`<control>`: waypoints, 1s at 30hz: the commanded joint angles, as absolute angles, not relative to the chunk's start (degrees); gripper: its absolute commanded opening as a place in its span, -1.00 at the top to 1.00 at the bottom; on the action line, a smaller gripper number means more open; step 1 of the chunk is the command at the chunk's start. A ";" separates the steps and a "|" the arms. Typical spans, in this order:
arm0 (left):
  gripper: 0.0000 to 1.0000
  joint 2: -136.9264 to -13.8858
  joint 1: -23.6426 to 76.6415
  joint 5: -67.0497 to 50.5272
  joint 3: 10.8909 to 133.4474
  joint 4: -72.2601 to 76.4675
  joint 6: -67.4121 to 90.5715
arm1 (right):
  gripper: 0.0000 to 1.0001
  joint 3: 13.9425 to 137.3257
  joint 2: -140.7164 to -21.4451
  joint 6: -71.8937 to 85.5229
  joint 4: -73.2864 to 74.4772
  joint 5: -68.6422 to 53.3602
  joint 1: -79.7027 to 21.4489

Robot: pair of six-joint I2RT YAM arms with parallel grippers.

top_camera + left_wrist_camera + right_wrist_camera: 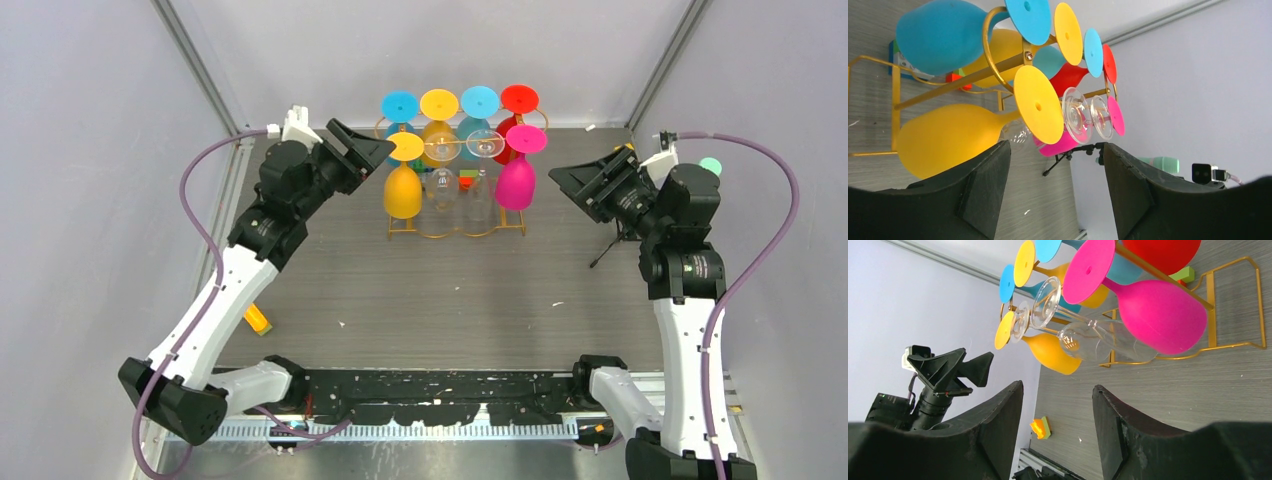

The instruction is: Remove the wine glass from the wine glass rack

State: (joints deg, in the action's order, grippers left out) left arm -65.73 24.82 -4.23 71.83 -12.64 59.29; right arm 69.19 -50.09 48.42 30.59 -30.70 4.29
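Observation:
The gold wire wine glass rack stands at the back middle of the table, with several wine glasses hanging bowl-down. Its front row holds a yellow glass, two clear glasses and a magenta glass; blue, yellow and red ones hang behind. My left gripper hovers open just left of the yellow glass's foot, with nothing between its fingers. My right gripper is open and apart from the rack, to the right of the magenta glass, with the table, a wall and a small block showing between its fingers.
A small orange and green block lies near the table's left edge. A black mini tripod and a mint-green cylinder stand by the right arm. Small coloured blocks sit behind the rack. Grey walls enclose the table.

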 commanded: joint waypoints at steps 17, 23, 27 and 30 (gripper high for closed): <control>0.09 -71.22 25.84 2.94 71.69 -5.28 67.74 | -0.17 69.77 -49.57 48.31 27.78 -30.24 2.50; 0.22 -72.39 25.75 1.19 71.24 -1.95 68.69 | -0.17 69.94 -49.32 47.84 28.22 -30.19 2.17; 0.22 -71.94 25.75 1.44 70.65 -1.90 68.77 | -0.17 70.00 -49.31 47.20 28.66 -29.79 1.96; 0.17 -71.30 25.75 1.93 70.02 -2.05 68.47 | -0.17 69.97 -49.31 47.03 28.67 -29.63 1.73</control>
